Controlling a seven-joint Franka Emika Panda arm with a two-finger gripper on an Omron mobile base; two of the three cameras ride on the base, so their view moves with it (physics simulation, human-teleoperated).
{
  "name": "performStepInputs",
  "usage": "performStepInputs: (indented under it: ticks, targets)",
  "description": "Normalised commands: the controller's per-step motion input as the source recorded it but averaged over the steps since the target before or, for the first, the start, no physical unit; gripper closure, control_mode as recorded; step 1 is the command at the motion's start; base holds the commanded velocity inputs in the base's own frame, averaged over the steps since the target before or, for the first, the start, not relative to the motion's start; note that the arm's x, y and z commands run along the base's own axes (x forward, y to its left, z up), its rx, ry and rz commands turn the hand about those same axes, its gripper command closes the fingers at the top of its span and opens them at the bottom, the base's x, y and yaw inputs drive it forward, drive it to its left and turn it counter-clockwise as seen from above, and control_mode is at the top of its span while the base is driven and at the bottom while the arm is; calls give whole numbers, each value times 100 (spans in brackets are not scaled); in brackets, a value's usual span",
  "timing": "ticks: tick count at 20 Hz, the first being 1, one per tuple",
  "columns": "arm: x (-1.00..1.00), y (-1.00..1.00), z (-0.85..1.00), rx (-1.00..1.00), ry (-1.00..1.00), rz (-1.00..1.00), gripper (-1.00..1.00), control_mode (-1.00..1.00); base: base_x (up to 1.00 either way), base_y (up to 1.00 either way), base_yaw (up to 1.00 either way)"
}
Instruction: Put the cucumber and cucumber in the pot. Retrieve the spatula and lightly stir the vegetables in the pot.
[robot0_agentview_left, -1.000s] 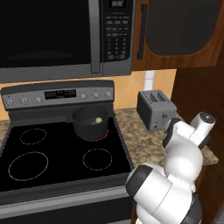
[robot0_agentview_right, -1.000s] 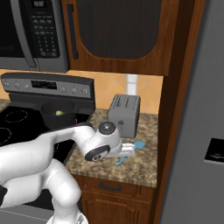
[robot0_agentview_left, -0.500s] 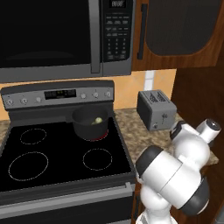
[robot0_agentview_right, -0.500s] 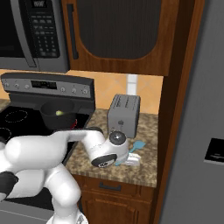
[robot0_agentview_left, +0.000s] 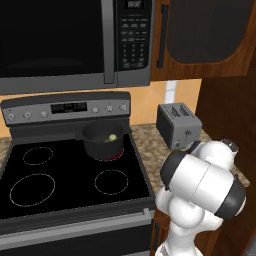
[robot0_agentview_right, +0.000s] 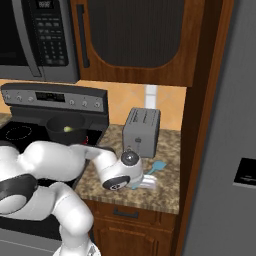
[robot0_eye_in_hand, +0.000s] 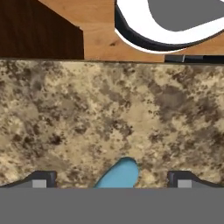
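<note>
Hand view puts our gripper (robot0_eye_in_hand: 109, 181), jaws spread wide, low over the granite counter (robot0_eye_in_hand: 87, 118), the spatula (robot0_eye_in_hand: 119, 174) lying between the fingertips, its light blue handle angled across the gap, ready to be pinched.

toaster (robot0_agentview_right: 141, 131): grey, upright on speckled granite counter (robot0_agentview_right: 165, 186), right of stove | stove (robot0_agentview_left: 60, 185): black glass top, four burner rings | microwave (robot0_agentview_left: 70, 42): mounted above stove | cabinet (robot0_agentview_right: 135, 40): dark wood, above toaster
</note>
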Motion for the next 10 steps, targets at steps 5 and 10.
performStepInputs:
  ticks: [5,10]
  targets:
    - [36,10,-27,3,5,-32,-100,-100,0,0,0]
    - [47,0,-20,4,5,-32,-100,-100,0,0,0]
